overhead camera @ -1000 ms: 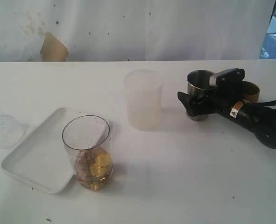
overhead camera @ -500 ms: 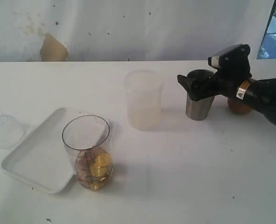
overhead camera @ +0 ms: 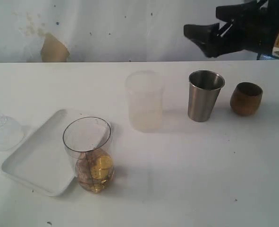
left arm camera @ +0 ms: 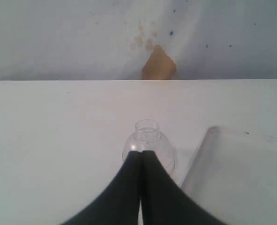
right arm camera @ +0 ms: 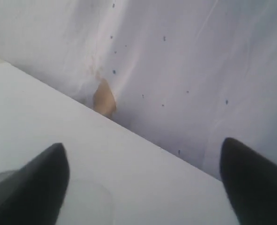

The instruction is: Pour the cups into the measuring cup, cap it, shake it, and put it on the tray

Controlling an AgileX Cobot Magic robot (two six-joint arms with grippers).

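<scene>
1. Here, the clear plastic measuring cup [overhead camera: 88, 153] with printed marks stands lower left, gold pieces inside, at the shallow white tray's [overhead camera: 30, 165] right edge.
2. The tapered steel tumbler [overhead camera: 205, 96] and rounded brown cup [overhead camera: 246, 98] stand right of centre on the desk [overhead camera: 177, 179].
3. The right fingers [overhead camera: 197, 32] hang spread, empty, upper right; the left fingers [left arm camera: 124, 197] are pressed together beside a clear dome lid [left arm camera: 147, 133].
4. Probably best: straddle one cup's middle, grip squarely, keep it level until over the measuring cup.

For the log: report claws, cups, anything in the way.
Left claw shut, empty. Right claw open, empty, high over table. Tumbler and brown cup upright, ungripped. Frosted cup stands between tumbler and measuring cup.
</scene>
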